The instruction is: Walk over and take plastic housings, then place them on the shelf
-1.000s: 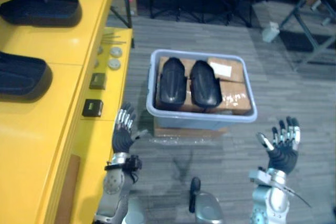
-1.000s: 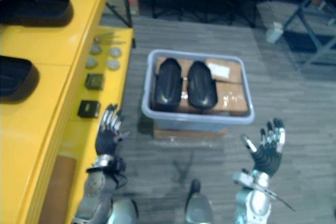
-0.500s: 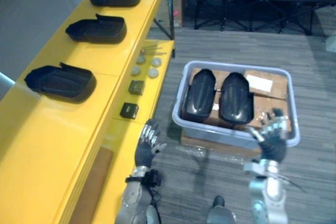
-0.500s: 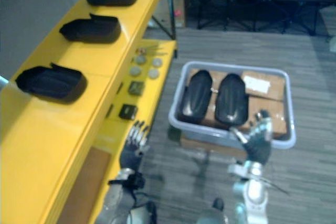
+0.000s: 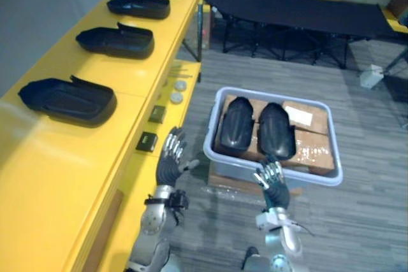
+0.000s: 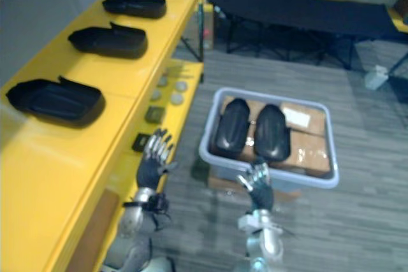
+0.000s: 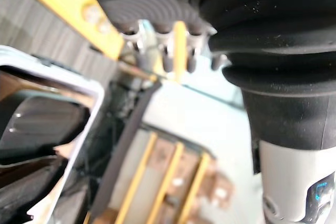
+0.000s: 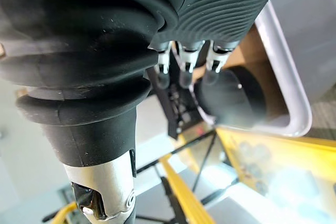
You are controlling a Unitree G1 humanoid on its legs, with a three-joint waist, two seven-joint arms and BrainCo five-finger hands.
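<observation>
While my left hand [image 5: 169,164] and right hand [image 5: 274,186] both have fingers spread, holding nothing, the right is nearer the housings [image 5: 237,122], lying just ahead in the bin [image 5: 233,167], long way pointing away from me.

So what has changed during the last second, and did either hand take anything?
The camera has shifted, so judge against the bin. The right hand moved from beside the bin's near right corner to its near rim, in front of the two housings, and is open. Nothing was taken. The left hand stayed open beside the yellow shelf, and the housings stayed in the bin.
</observation>
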